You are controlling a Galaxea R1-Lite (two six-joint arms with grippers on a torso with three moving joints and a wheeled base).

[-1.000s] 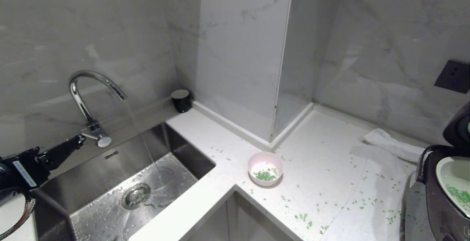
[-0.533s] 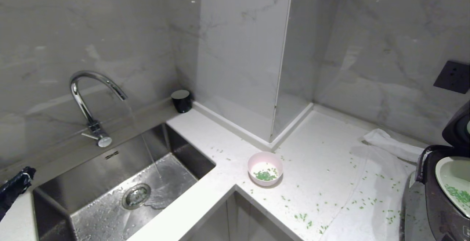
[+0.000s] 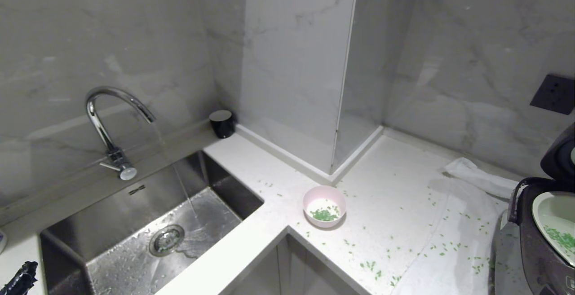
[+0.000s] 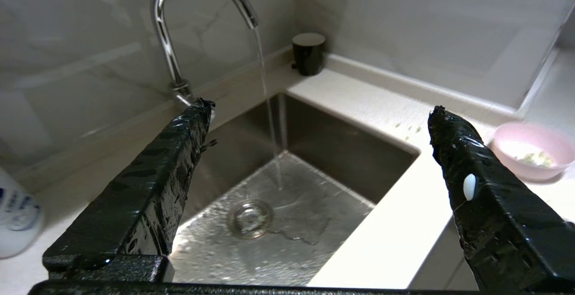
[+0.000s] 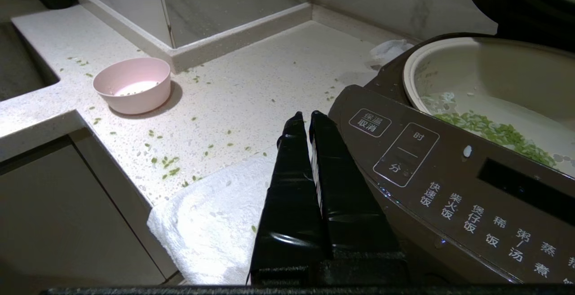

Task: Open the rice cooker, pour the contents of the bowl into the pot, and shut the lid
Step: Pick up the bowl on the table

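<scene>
The dark rice cooker (image 3: 534, 250) stands at the counter's right edge with its lid (image 3: 561, 156) raised. Its pale pot (image 3: 550, 207) holds green grains (image 3: 561, 239). The pink bowl (image 3: 324, 196) sits mid-counter by the sink corner, with a few grains (image 3: 323, 215) inside. My left gripper (image 4: 321, 107) hangs open and empty in front of the sink; only one fingertip (image 3: 20, 279) shows in the head view's lower left corner. My right gripper (image 5: 307, 114) is shut and empty, beside the cooker's button panel (image 5: 449, 178), over a white towel.
A thin stream runs from the chrome faucet (image 3: 108, 111) into the steel sink (image 3: 112, 205). A black cup (image 3: 221, 123) stands in the back corner. A white towel (image 3: 467, 205) lies by the cooker. Green grains (image 3: 368, 266) are scattered over the counter. A white bottle (image 4: 15, 216) stands beside the sink.
My left arm has pulled back from the faucet handle, down toward the lower left corner, nearly out of the head view. The water keeps running.
</scene>
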